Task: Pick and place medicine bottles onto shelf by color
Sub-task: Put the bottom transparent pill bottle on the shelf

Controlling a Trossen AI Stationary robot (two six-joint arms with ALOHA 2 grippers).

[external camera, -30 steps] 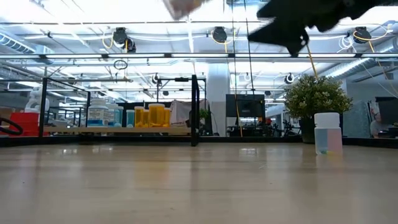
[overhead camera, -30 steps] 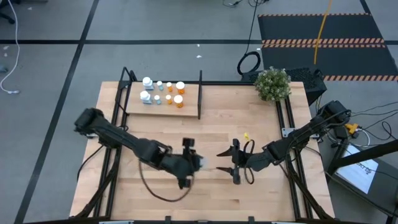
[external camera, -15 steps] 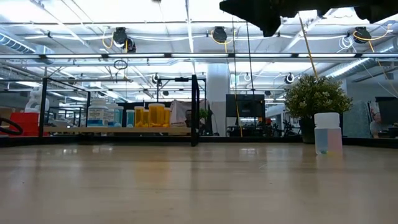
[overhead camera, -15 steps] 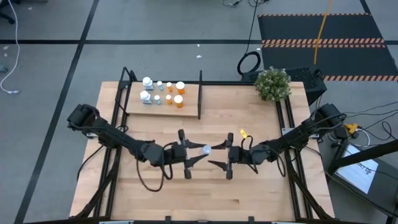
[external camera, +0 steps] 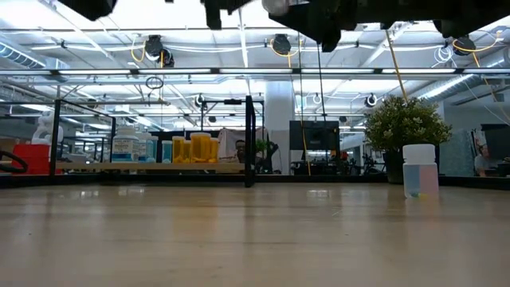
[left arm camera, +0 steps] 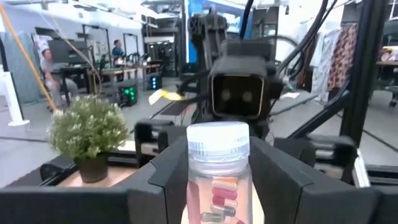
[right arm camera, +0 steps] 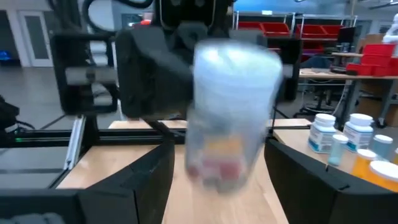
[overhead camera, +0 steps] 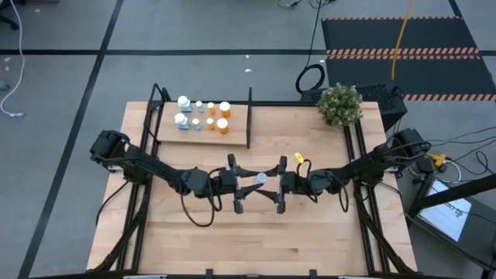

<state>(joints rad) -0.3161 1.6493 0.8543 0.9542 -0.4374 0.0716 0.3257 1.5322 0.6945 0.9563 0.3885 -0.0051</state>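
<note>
My left gripper [overhead camera: 249, 184] is shut on a clear medicine bottle [overhead camera: 261, 178] with a white cap and coloured capsules inside [left arm camera: 217, 168], held above the table's middle. My right gripper [overhead camera: 273, 187] faces it from the right, open. Its fingers [right arm camera: 155, 180] stand on either side of the bottle [right arm camera: 230, 124], and I cannot tell whether they touch it. The shelf [overhead camera: 232, 138] at the far left bears several white, pale blue and orange bottles [overhead camera: 203, 116]. Another clear bottle [external camera: 420, 170] stands upright on the table. My left gripper pinches the bottle's clear body [left arm camera: 194, 183], below the cap, between its two fingers [left arm camera: 165, 180]. The fingers come level from the table's left. The bottle stands upright in the hold, cap up, lifted clear of the table.
A small potted plant [overhead camera: 339, 105] stands at the far right corner. The shelf's black upright divider [overhead camera: 249, 116] rises beside the bottles. Black rails [overhead camera: 358, 147] run along the table's sides. People and benches show in the room beyond.
My left gripper has carried the bottle toward the table's far edge and to the right, and has turned toward the right arm. My right gripper has gone left and toward the far edge, and its open fingers now stand around the bottle.
</note>
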